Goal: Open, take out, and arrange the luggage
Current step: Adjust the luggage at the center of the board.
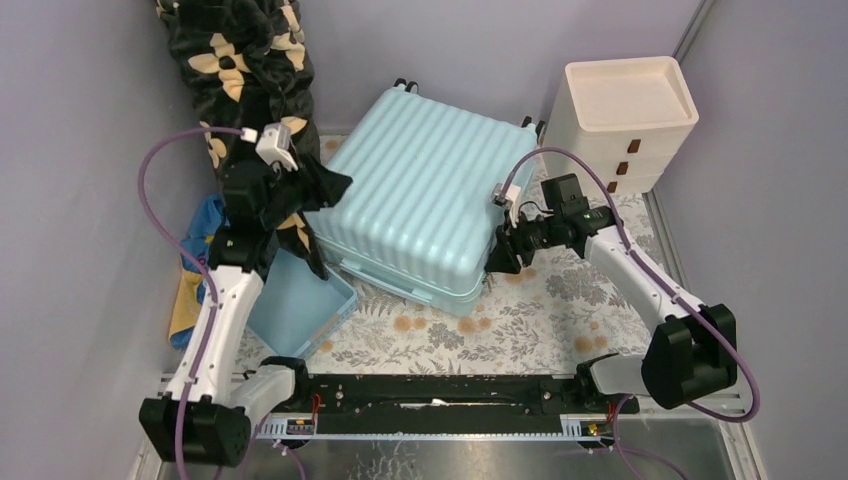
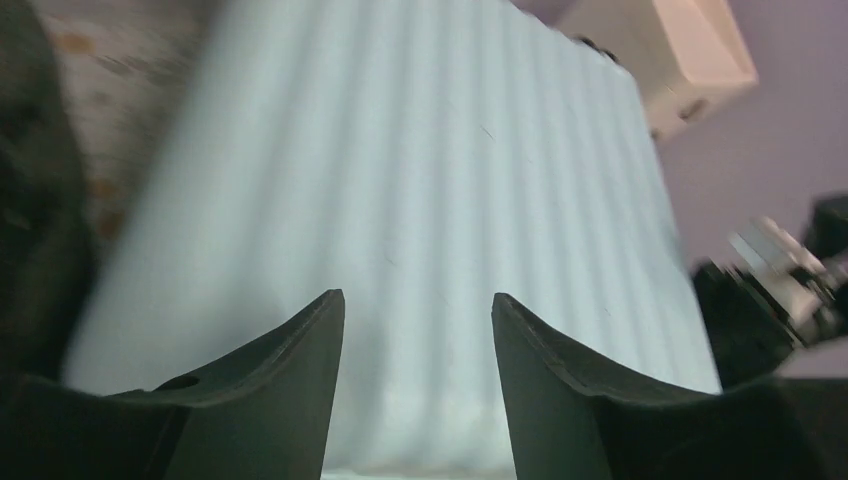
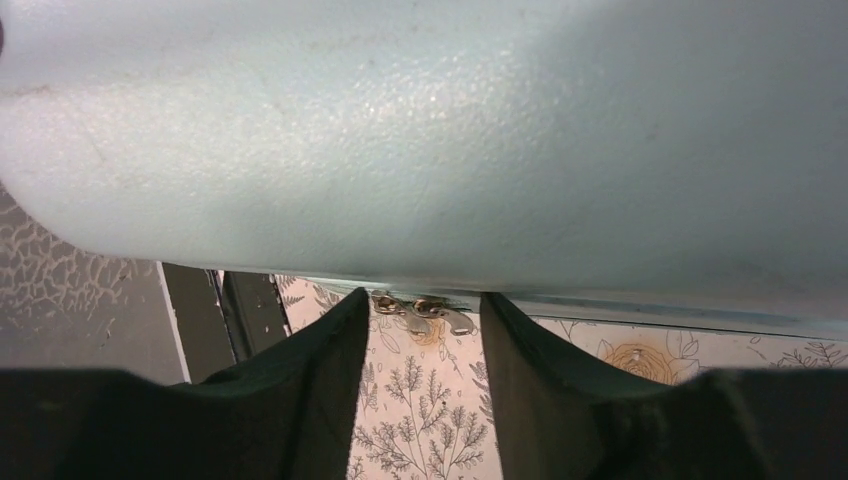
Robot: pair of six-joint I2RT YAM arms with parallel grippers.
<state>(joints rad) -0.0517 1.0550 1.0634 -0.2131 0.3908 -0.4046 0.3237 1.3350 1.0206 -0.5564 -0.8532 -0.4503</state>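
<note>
The luggage (image 1: 420,195) is a pale aqua ribbed suitcase lying flat and closed on the floral mat, wheels toward the back wall. My left gripper (image 1: 325,188) is at its left edge, open and empty, with the ribbed shell (image 2: 420,170) filling the left wrist view beyond the gripper (image 2: 418,300). My right gripper (image 1: 495,258) is at the suitcase's front right corner. In the right wrist view it (image 3: 422,298) is open just under the shell (image 3: 430,140), and two metal zipper pulls (image 3: 425,310) lie between its fingertips, not gripped.
A small blue plastic basket (image 1: 295,305) sits at the front left, against the suitcase. A cream drawer unit (image 1: 625,120) stands at the back right. A black floral cloth (image 1: 240,50) hangs at the back left. A blue and yellow cloth (image 1: 195,270) lies by the left wall.
</note>
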